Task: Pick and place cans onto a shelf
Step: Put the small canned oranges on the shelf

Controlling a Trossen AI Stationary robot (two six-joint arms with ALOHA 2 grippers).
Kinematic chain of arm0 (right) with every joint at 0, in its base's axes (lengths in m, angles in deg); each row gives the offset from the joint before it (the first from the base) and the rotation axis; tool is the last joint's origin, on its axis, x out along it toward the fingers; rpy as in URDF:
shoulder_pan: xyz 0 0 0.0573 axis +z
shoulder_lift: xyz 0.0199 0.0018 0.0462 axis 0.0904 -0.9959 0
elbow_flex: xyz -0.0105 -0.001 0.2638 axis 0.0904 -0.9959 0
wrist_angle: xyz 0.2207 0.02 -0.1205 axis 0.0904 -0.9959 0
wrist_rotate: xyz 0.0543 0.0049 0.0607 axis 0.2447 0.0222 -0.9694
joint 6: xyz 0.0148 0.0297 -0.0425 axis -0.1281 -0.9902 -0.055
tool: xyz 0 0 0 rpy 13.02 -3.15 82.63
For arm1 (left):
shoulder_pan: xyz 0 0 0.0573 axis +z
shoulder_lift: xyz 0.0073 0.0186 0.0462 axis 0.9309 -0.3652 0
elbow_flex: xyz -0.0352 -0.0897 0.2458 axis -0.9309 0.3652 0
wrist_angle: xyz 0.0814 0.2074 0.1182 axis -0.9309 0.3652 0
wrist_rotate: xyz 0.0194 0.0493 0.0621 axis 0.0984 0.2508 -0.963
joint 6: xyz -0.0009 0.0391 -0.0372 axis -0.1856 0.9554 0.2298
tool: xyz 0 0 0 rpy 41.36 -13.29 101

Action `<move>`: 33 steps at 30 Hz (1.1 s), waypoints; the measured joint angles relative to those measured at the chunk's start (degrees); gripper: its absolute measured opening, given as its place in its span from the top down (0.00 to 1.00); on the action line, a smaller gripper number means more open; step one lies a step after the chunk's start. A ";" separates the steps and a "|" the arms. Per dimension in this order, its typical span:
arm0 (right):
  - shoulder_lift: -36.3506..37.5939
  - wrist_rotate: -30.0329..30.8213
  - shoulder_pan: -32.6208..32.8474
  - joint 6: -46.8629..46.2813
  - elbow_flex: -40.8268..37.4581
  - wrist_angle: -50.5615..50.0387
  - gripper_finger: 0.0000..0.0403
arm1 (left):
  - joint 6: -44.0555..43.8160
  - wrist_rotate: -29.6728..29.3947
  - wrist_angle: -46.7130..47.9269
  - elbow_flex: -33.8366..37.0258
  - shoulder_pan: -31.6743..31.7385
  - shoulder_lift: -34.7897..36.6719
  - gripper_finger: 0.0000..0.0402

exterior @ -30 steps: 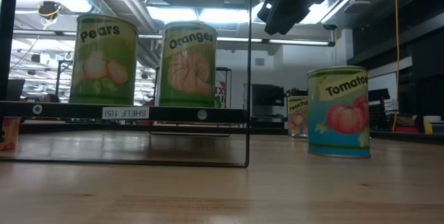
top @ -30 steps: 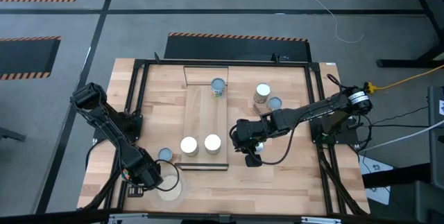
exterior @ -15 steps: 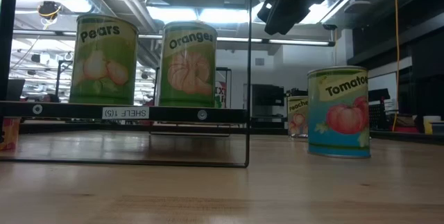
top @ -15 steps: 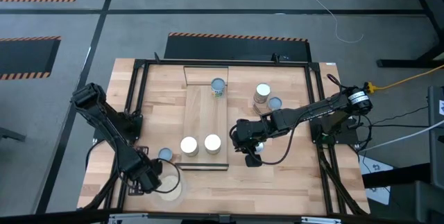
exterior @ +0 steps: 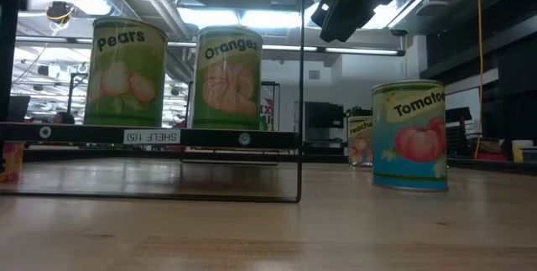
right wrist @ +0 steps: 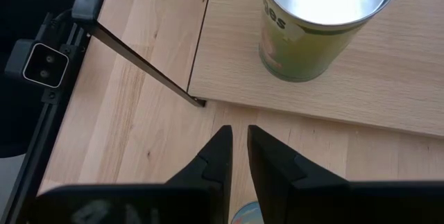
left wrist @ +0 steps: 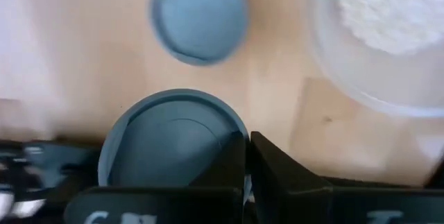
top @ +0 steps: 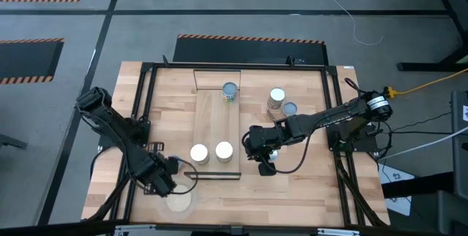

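Note:
My left gripper (top: 165,175) hangs over the table's near left part, shut on a can with a blue-grey top (left wrist: 170,144); in the high view the gripper hides that can. A second blue-grey can (left wrist: 200,16) stands on the table beyond it. The shelf (top: 218,123) carries two cream-topped cans (top: 199,153) (top: 224,150) at its near end and a blue-grey one (top: 229,90) at its far end. My right gripper (right wrist: 237,148) hovers off the shelf's near right corner, with a narrow gap between its fingers and nothing in it. My left gripper has the can by its top rim (left wrist: 232,137), one finger over the recessed top and the other outside the wall. The fingers come from above, pointing down. The can looks larger than the one on the table, so it hangs raised, top up.
A clear dish of pale grains (top: 178,201) stands near the front edge beside my left gripper. A Tomato can (exterior: 409,137) stands on the table right of the shelf. Two more cans (top: 276,98) (top: 289,109) stand at the far right. A black frame (top: 146,68) rims the table.
My left gripper has risen and shifted from beside the dish toward the shelf's near left corner, tipping until it points down, and now covers the blue-grey can on the table in the high view. My right arm has kept still.

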 joint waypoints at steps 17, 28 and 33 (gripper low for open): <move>0.00 0.00 0.00 -0.03 0.00 0.00 0.87 | 18.66 -20.20 3.28 -5.36 11.92 13.95 1.00; 0.00 0.00 -0.03 -0.02 0.01 0.68 0.87 | 47.16 -20.13 -5.03 -5.43 30.86 23.24 1.00; 0.00 0.00 -0.03 -0.15 0.01 1.11 0.87 | 61.19 -11.98 -12.62 -5.43 41.15 23.53 1.00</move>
